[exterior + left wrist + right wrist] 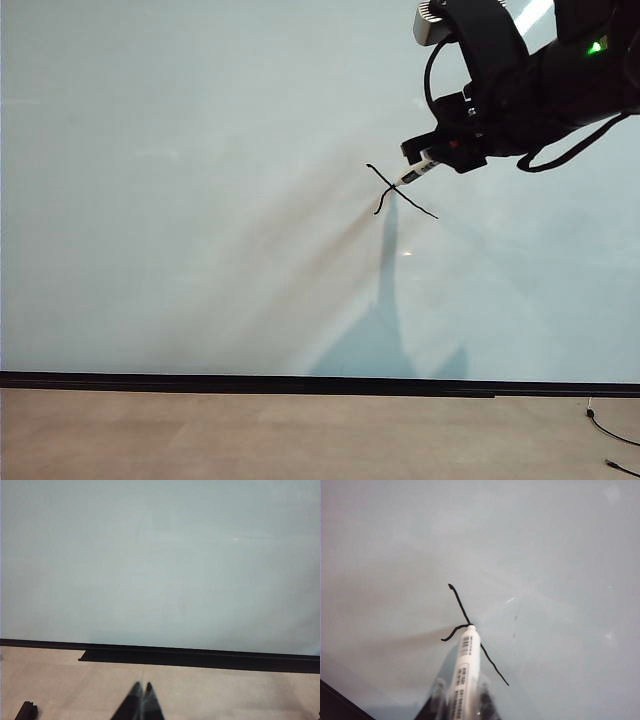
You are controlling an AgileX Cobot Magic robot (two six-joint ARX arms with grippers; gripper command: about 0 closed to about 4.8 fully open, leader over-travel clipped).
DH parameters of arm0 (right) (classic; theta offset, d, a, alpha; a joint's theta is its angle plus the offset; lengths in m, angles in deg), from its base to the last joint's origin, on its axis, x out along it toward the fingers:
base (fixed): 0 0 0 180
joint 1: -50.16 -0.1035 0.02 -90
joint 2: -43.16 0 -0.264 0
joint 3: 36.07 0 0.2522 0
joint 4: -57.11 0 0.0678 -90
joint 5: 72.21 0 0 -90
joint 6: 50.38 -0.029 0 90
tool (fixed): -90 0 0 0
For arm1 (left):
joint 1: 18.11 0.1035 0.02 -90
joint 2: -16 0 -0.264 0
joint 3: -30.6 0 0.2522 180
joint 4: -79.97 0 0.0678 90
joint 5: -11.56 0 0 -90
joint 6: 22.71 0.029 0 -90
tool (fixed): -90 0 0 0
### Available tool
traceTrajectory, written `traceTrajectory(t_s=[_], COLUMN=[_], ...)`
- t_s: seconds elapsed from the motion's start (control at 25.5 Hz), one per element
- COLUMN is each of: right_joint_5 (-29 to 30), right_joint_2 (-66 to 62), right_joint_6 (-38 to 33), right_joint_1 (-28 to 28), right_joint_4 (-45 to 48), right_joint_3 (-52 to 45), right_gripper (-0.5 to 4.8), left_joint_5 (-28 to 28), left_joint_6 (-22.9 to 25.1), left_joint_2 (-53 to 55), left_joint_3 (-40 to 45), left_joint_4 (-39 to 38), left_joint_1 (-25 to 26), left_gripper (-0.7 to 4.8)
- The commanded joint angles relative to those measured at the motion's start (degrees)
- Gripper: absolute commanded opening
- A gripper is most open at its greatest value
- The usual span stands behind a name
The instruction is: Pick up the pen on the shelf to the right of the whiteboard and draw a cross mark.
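With the right gripper (462,700) clamped on the pen (465,670), whose tip sits at the cross mark (400,192) on the whiteboard (200,200), and the left gripper (141,692) pinched empty below the board, a slip could smear the second stroke.

the tan floor (300,435) runs along below the whiteboard (200,200), meeting the black strip (250,383) at the board's bottom edge. a black cable (610,432) lies on the floor near the strip's right end, and in the left wrist view a small black block (26,710) sits on the floor, well off from the strip.
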Motion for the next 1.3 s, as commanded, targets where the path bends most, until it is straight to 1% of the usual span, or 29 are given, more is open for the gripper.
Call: traceTrajectory(t_s=[0.04, 0.83, 1.3], right_joint_5=[-2.3, -5.8, -5.6], right_joint_2=[1.3, 6.1, 6.6], right_joint_6=[0.9, 3.4, 3.6], right_joint_1=[0.3, 0.3, 0.2], right_joint_4=[1.2, -2.0, -3.1], right_joint_3=[0.3, 0.1, 0.1], right_gripper=[-0.05, -0.05, -0.05], left_joint_5=[0.2, 0.2, 0.2], left_joint_6=[0.2, 0.3, 0.3], left_joint_2=[0.0, 0.0, 0.0], left_joint_3=[-0.2, -0.2, -0.2], left_joint_4=[0.3, 0.3, 0.3], left_joint_1=[0.0, 0.0, 0.0], left_gripper=[-0.04, -0.04, -0.04])
